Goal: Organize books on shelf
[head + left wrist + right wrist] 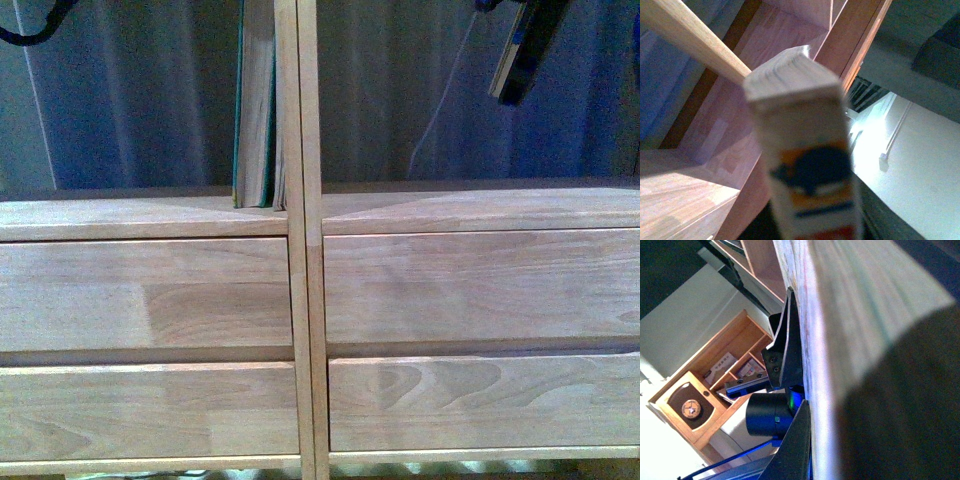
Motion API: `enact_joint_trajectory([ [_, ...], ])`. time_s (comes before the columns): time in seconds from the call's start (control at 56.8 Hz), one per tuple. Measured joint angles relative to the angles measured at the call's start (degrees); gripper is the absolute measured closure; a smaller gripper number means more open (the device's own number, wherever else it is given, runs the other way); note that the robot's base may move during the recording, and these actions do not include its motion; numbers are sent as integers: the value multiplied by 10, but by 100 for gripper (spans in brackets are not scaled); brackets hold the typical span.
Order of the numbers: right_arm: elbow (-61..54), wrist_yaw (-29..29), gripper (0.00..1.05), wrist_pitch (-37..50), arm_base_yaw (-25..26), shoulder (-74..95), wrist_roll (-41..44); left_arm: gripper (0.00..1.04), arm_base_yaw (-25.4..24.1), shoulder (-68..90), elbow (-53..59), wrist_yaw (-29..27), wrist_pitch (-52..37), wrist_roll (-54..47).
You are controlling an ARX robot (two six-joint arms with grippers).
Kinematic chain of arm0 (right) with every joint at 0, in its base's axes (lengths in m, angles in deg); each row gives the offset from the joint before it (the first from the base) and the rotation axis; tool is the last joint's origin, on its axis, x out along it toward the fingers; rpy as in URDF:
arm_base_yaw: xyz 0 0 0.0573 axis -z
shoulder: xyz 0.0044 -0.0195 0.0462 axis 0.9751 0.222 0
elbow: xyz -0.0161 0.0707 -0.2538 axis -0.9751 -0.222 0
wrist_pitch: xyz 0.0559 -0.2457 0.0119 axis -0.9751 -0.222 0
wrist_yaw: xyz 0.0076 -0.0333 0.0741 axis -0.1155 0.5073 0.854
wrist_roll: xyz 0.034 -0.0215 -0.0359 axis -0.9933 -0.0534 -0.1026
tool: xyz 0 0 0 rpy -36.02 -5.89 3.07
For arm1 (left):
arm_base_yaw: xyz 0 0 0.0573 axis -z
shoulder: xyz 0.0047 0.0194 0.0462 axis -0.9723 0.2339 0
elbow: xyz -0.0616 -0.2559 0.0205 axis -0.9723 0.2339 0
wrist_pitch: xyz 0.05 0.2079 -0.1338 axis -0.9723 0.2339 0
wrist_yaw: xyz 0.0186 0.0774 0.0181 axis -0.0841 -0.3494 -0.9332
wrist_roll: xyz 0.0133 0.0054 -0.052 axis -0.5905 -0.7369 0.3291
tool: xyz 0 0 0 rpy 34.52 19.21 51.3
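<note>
Closest to the right wrist camera, the right book fills the view. One black finger of the right gripper lies flat against its face. The other finger is hidden behind it, so the jaws look closed narrowly on this thin book. In the left wrist view the left book stands blurred just before the lens, page edges up, with orange, dark and red marks on its white face. The left gripper's fingers show dark and blurred on both sides of the book, so the book is probably in it. A rail of the shelf passes behind that book. From the front, the shelf fills the frame, and the right book hangs tilted high over the right compartment, well apart from the plank below. Further in, the shelved books stand in the left compartment against the upright, with a curtain behind. The step looks like bringing the left book to the left compartment, while the right book stays raised. To do it well, first square the left book upright, then lower it until its bottom edge rests on the plank. Slide it against the shelved books for support, and only then part the jaws, since a thin book let go while tilted would likely topple. Keep the right book clear of the woodwork.
</note>
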Motion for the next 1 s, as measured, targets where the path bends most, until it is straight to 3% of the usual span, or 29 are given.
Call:
enact_joint_trajectory([
  [0.053, -1, 0, 98, -6, -1, 0, 6, 97, 0, 0, 3, -3, -2, 3],
  [0.299, -1, -17, 62, -33, 2, -7, 21, 98, -11, -12, 27, -5, -31, 10],
  [0.457, -1, -40, 38, -84, 42, -19, 59, 98, -49, -59, 60, -9, -15, -13],
  [0.633, 4, -127, 7, -314, 109, -41, 299, 98, -107, -129, 76, -25, 136, -161],
  [0.704, 5, -163, 7, -357, 130, -41, 388, 98, -115, -135, 67, -54, 218, -239],
  [0.809, 7, -195, 7, -366, 163, -47, 500, 98, -125, -117, 40, -141, 341, -385],
  [1.003, 2, -214, 7, -323, 198, -103, 643, 98, -141, -66, 17, -251, 372, -616],
])
